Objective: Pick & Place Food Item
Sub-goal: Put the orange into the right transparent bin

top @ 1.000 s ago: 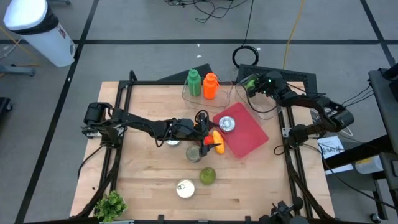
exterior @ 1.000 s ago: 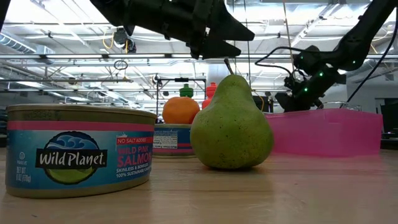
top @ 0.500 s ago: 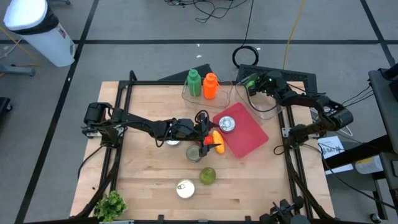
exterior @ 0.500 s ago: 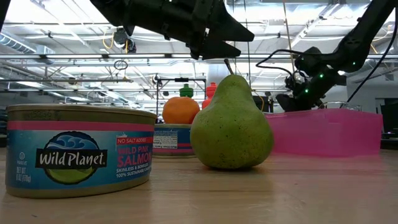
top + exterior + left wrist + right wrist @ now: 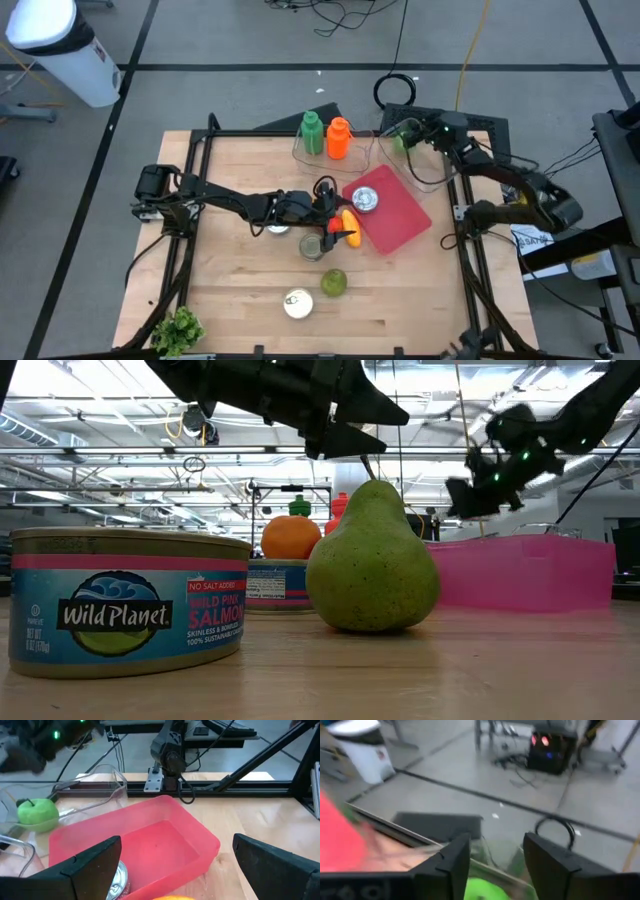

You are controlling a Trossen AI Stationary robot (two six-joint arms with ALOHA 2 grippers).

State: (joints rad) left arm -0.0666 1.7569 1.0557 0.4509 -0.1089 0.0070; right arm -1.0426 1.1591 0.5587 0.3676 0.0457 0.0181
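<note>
My left gripper hangs open over the orange, which lies on the table just left of the pink bin. In the low view the left gripper is well above the orange. In the left wrist view the orange shows only as a sliver between the wide-spread fingers. My right gripper is open above the clear container at the far right. A green apple rests in that container, and it shows below the right fingers.
A silver can lies in the pink bin. A pear and a salmon can stand near the front edge. Another can sits beside the orange. Green and orange bottles stand in a second clear container. Leafy greens lie at the near left corner.
My right gripper has risen from the clear container and moved slightly toward the table's far edge, quickly enough to blur. The green apple has stayed in the container. My left arm has kept still.
</note>
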